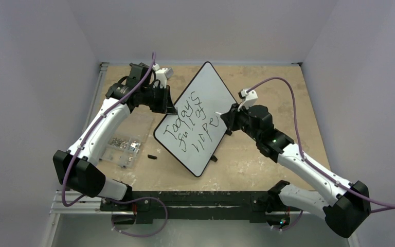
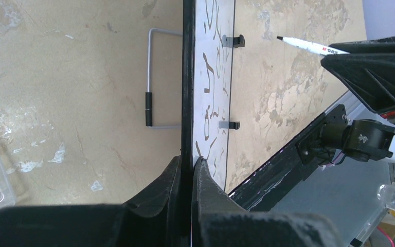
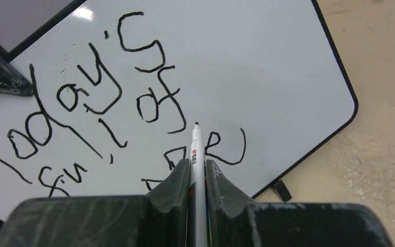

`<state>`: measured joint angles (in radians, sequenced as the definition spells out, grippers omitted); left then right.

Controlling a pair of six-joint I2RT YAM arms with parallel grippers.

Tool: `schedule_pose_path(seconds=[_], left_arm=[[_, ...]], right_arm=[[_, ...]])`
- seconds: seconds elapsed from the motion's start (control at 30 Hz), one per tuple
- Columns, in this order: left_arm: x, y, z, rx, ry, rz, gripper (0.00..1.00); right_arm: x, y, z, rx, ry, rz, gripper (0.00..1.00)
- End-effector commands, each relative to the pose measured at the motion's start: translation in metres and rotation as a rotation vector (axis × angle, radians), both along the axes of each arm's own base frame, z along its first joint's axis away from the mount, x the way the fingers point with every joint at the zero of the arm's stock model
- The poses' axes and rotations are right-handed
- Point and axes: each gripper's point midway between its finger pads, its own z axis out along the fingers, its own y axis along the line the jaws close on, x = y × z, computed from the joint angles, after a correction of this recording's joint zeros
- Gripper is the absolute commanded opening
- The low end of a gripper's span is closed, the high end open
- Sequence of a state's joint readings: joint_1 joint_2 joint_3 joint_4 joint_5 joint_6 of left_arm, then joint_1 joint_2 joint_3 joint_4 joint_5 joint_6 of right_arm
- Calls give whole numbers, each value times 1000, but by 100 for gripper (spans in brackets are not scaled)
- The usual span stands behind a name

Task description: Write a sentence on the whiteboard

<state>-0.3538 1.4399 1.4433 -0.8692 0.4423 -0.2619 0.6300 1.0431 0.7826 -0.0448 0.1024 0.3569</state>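
- Right gripper point(image 3: 197, 165) is pinching a white marker point(image 3: 197, 146) between its two fingers. The barrel is pointing straight out ahead of the jaws, black tip leading.
- Left gripper point(image 2: 187, 163) is clamping the black rim of the whiteboard point(image 3: 267, 62) at its left edge, one finger on the front and one on the back, steadying it on the table point(image 1: 267, 159).
- Between the two arms, the whiteboard is sitting cornerwise. Its long axis is running from the near side toward the far wall, and its face is lying directly ahead of the marker.
- Along that long axis the sentence point(image 1: 191, 122) is running in slanted lines: "Today's", a second line ending in "of", and a third ending in "e".
- Just above that last "e" the marker tip is hovering, and in the left wrist view it is standing apart from the board face, not touching it.
- Beyond the last letter, toward the far right corner, blank board is lying open, and the right arm is the nearer one to it. By my judgement, any further stroke is calling for the tip to go forward to the face and then travel along the line's slant, with the left hold bracing the board against the push.
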Motion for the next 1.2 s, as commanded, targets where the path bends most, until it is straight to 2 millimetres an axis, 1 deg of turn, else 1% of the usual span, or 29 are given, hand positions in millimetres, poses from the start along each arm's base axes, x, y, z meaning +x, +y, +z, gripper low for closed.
schedule_pose_path(seconds=[0.0, 0.1, 0.23, 0.5, 0.87, 1.0, 1.17], left_arm=[[16, 24, -2, 121, -86, 65, 0], [15, 25, -1, 120, -88, 65, 0], [15, 25, 0, 119, -91, 66, 0], [15, 24, 0, 116, -91, 65, 0], [15, 25, -1, 118, -89, 66, 0], [15, 25, -1, 120, -89, 68, 0], [15, 25, -1, 120, -89, 68, 0]], right_arm=[[-22, 17, -8, 16, 5, 158, 0], [-31, 23, -18, 31, 35, 209, 0], [-39, 33, -18, 69, 34, 274, 0], [-51, 41, -26, 77, 53, 339, 0], [-86, 71, -41, 27, 53, 481, 0], [-89, 73, -51, 5, 71, 483, 0], [-90, 68, -59, -10, 82, 465, 0]])
